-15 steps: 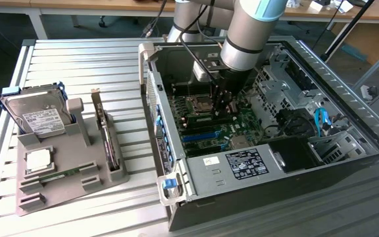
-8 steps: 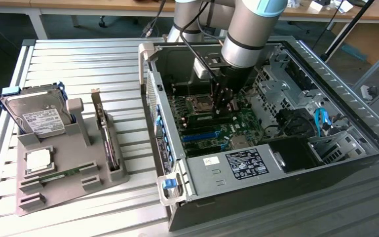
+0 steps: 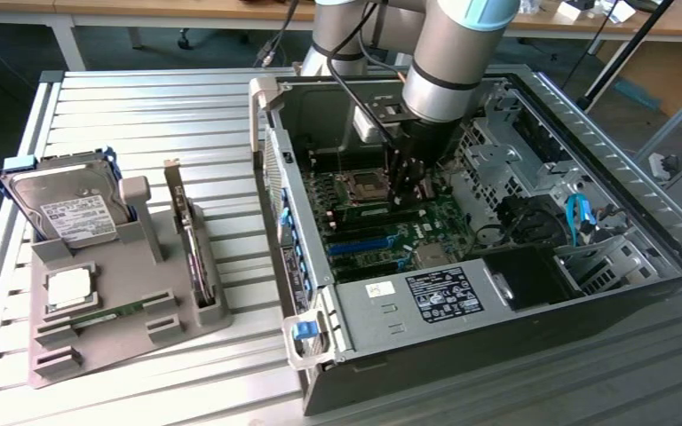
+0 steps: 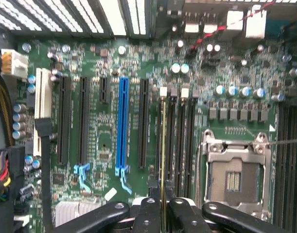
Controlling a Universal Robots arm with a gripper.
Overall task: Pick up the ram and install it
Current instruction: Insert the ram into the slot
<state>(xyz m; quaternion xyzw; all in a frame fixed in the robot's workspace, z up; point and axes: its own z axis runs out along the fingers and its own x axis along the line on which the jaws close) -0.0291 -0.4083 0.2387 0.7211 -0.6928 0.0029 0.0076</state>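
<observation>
Green and thin, the ram (image 4: 162,145) was seen edge-on, clamped between the drawn-together fingers of the gripper (image 4: 162,196) inside the computer case (image 3: 436,297). It was held upright, in line with one of the black memory slots (image 4: 180,141) beside the empty CPU socket (image 4: 233,177). The pick-up was judged done. Whether the stick was fully seated could not be told, so the install was counted as unfinished.

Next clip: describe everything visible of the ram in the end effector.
The ram shows edge-on as a thin yellow-green strip, clamped by the end effector. It stands on edge over the motherboard, lined up along the black memory slots beside the empty CPU socket. Whether it is seated cannot be told.
</observation>
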